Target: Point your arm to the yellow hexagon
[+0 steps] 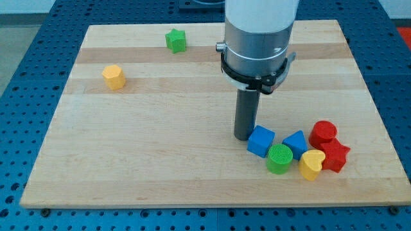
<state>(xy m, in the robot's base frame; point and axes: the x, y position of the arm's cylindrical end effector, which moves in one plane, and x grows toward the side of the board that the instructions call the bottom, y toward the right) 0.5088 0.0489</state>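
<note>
The yellow hexagon (113, 76) sits on the wooden board (160, 128) near the view's left, upper part. My tip (243, 136) rests on the board right of centre, far to the right of and below the hexagon. It stands just left of a blue cube (260, 141), touching or nearly touching it.
A green star (175, 40) lies near the view's top. At the lower right are clustered a green cylinder (279, 158), a blue triangular block (295, 143), a yellow heart (312, 165), a red cylinder (323, 133) and a red star (334, 156).
</note>
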